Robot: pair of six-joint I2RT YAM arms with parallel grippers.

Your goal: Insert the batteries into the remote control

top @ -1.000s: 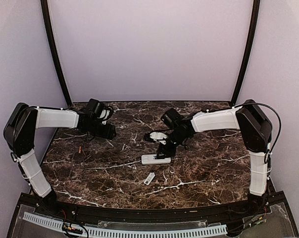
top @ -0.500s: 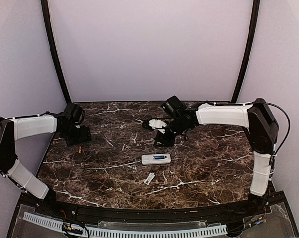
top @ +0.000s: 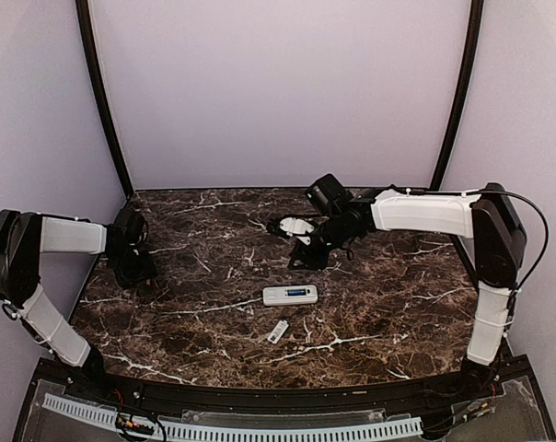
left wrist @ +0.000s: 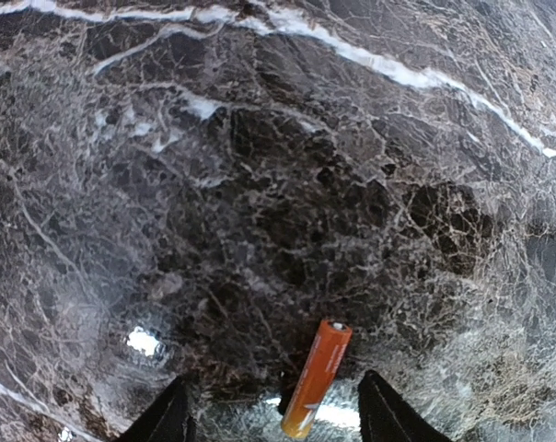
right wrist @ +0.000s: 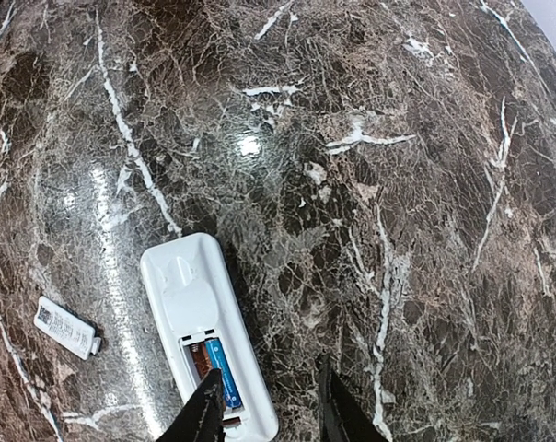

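- The left end effector (left wrist: 276,382) hangs low at the left edge of the surface (top: 398,304), its jaws apart on either side of an orange battery (left wrist: 317,378), which lies on the marble touching neither finger
- The right end effector (right wrist: 269,391) hovers past the middle of the surface, towards the far edge, its jaws a little apart and holding nothing
- Just below it in the wrist view, the remote control (right wrist: 200,313) lies back-up near the middle of the surface with its bay uncovered; a blue battery (right wrist: 218,368) sits in one slot and the other looks empty
- A loose white piece (right wrist: 66,327), probably the bay cover, lies near the remote on the side towards the near edge
- The orange battery is likely light, rigid, smooth and prone to rolling, so it is best pinched across the middle of its barrel
- The remote looks light and stiff and may slide on the polished stone; it is best held by its long sides, clear of the open bay
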